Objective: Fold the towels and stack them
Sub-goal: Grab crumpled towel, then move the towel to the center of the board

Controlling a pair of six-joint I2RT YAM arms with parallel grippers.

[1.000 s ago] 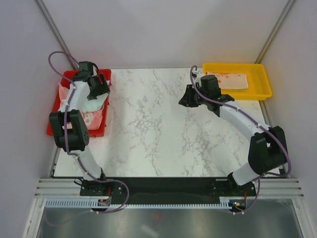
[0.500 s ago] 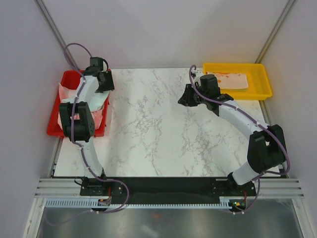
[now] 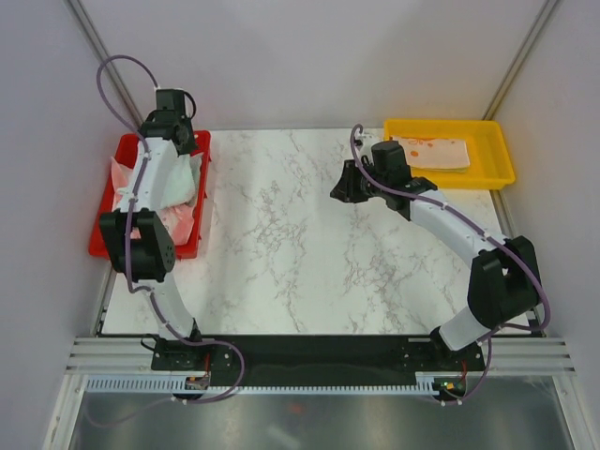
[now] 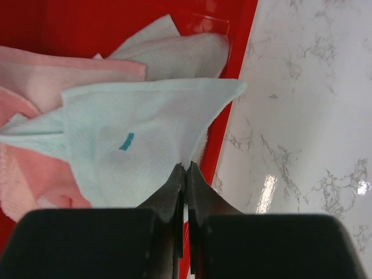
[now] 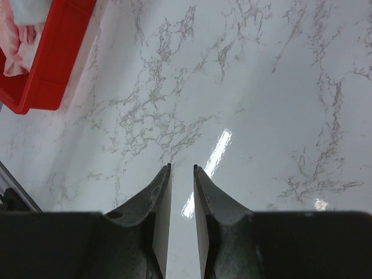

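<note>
A mint green towel [image 4: 139,145] with a small teal mark lies on top of the heap in the red tray [image 4: 232,87]. My left gripper [image 4: 186,165] is shut on its near edge, jaws pressed together with cloth between the tips. Pink towels [image 4: 35,75] and a whitish towel [image 4: 186,55] lie under and behind it. From above, the left gripper [image 3: 172,141] is over the tray's far right corner, with the mint towel [image 3: 169,178] below it. A folded cream towel [image 3: 433,152] rests in the yellow tray [image 3: 497,141]. My right gripper [image 5: 181,167] hovers above the bare marble, slightly open and empty.
The red tray [image 3: 103,239] sits at the table's left edge and the yellow tray at the back right corner. My right arm [image 3: 450,225] arcs over the right half of the marble table [image 3: 281,262]. Grey walls close in the back and sides.
My left gripper has swung back toward the far end of the red tray and gone from wide open to shut on the mint green towel. The right gripper has drifted slightly left.
</note>
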